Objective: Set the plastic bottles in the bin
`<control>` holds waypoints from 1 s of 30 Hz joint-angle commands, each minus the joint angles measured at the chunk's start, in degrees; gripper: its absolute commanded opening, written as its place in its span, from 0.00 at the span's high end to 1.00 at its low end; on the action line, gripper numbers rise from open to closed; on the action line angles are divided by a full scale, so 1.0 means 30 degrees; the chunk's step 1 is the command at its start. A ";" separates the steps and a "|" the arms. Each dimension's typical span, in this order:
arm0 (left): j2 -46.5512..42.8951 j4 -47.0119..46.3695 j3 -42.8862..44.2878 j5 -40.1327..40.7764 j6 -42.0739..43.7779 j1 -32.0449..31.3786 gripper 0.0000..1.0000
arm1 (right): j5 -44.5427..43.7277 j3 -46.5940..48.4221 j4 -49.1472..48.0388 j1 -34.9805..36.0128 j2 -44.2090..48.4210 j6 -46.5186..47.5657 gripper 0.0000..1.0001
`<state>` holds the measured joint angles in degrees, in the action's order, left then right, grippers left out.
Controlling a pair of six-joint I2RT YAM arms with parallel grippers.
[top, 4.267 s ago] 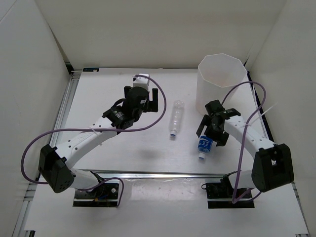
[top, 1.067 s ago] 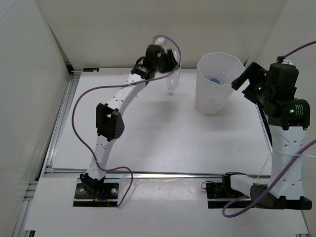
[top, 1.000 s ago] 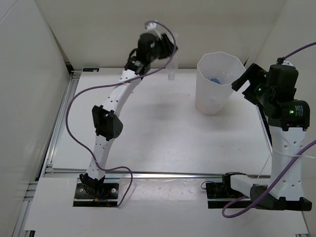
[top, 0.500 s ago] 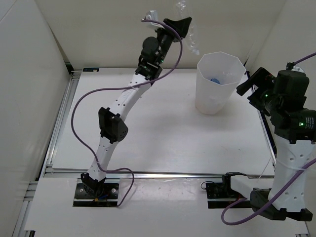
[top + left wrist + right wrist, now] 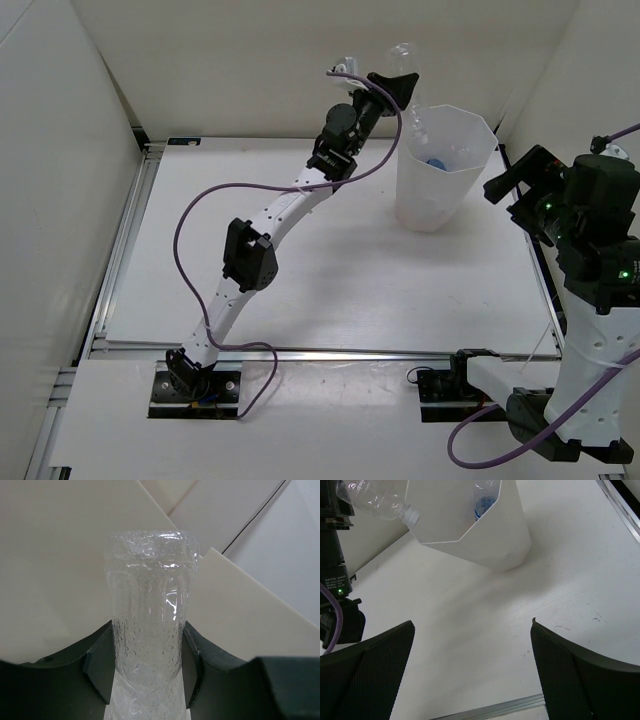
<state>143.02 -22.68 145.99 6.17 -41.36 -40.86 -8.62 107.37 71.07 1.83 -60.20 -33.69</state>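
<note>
While the left hand (image 5: pixel 396 90) grips a clear bottle (image 5: pixel 401 56) tilted at the rim of the bin (image 5: pixel 440 195), the right hand (image 5: pixel 515 195) hangs wide nearby. From the left wrist, fingers (image 5: pixel 100 665) clamp that bottle. From the right wrist, a blue-labelled bottle (image 5: pixel 481 507) lies inside the bin.

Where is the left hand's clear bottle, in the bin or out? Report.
Out: the left hand grips the clear bottle, tilted cap-first beside the bin rim.

Neck of clear bottle (image 5: pixel 150 615) off-frame

White table (image 5: pixel 330 270) enclosed by plain cream walls (image 5: pixel 250 60).
</note>
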 commanded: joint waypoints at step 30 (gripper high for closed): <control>-2.1943 0.9518 -2.2583 0.5405 0.8456 0.0788 0.00 | 0.3224 -0.5701 -0.1861 -0.0520 -0.1758 0.0889 0.00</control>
<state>83.74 0.14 85.17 15.35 -19.33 -37.85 -2.09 90.91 71.29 0.82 -68.60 -32.14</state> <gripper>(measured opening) 0.998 0.998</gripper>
